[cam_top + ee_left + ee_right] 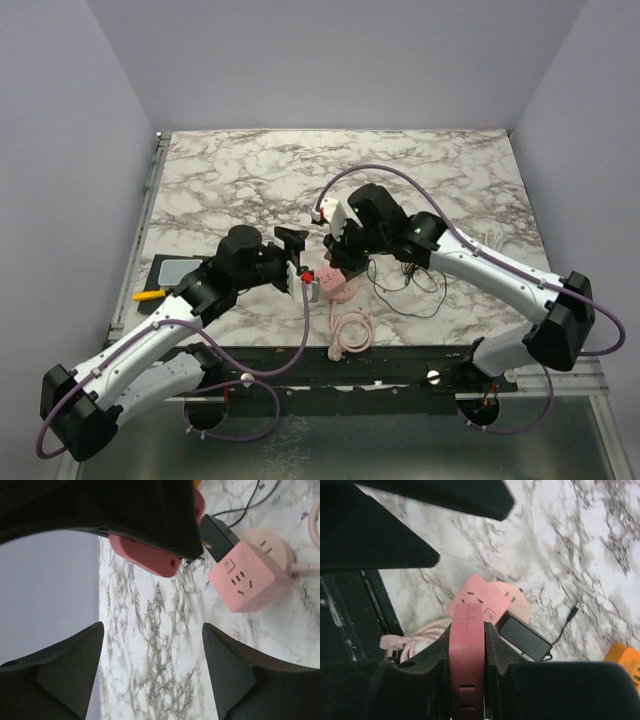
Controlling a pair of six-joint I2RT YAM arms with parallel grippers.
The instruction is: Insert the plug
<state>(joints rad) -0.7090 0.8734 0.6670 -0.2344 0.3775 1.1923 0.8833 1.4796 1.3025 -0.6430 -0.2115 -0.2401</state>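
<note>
My right gripper (466,630) is shut on a flat red plug (466,650), holding it just above the pink socket cube (475,597). That cube stands on a round pink base (517,597), and a black adapter (522,637) sticks out of one of its sides. In the left wrist view the red plug (145,555) hangs to the left of the cube (247,577), apart from it. My left gripper (152,650) is open over bare marble with nothing between its fingers (75,665). In the top view both grippers meet at the cube (325,283).
A coiled pink cable (350,330) lies near the table's front edge. A thin black cord (410,285) loops to the right of the cube. A yellow-handled tool (148,295) and a grey tray (175,270) sit at the left edge.
</note>
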